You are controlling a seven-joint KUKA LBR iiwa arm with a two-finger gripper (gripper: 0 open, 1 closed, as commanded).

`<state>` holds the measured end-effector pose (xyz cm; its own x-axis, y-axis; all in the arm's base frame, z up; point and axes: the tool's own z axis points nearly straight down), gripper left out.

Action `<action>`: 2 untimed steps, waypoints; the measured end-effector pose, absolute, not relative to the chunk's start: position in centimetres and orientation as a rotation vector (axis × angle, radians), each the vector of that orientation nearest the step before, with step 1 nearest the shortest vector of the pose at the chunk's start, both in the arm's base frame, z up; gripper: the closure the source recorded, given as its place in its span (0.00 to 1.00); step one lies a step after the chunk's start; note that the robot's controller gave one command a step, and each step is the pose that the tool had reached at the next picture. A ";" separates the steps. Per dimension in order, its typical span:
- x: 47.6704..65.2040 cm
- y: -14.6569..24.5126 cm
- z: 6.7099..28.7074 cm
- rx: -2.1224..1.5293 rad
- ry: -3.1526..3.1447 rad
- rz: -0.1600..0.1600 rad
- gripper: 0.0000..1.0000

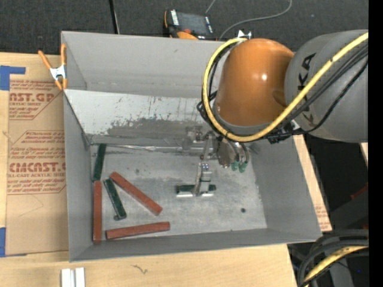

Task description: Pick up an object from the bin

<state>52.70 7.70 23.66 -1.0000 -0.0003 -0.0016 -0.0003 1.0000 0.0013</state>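
My gripper (204, 177) hangs below the orange-covered wrist, low over the middle of the bin floor. Right beneath its tip lies a short dark green bar (190, 191), crosswise with pale ends. I cannot tell whether the tip touches the bar. To the left, a reddish-brown stick (136, 194) lies at a slant, well apart from the gripper. Beside that one is a dark green stick (115, 199).
More sticks lie at the bin's left side: a reddish-brown one along the left wall (97, 211), another near the front wall (137, 230), and a dark green one (99, 161) by the back left. The arm and its dome cover the bin's right rear.
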 end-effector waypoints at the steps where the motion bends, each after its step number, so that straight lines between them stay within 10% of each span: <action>1: 54.4 1.9 8.0 -0.045 3.147 -0.002 0.00; 2: 54.6 2.1 8.5 -0.047 3.141 0.001 1.00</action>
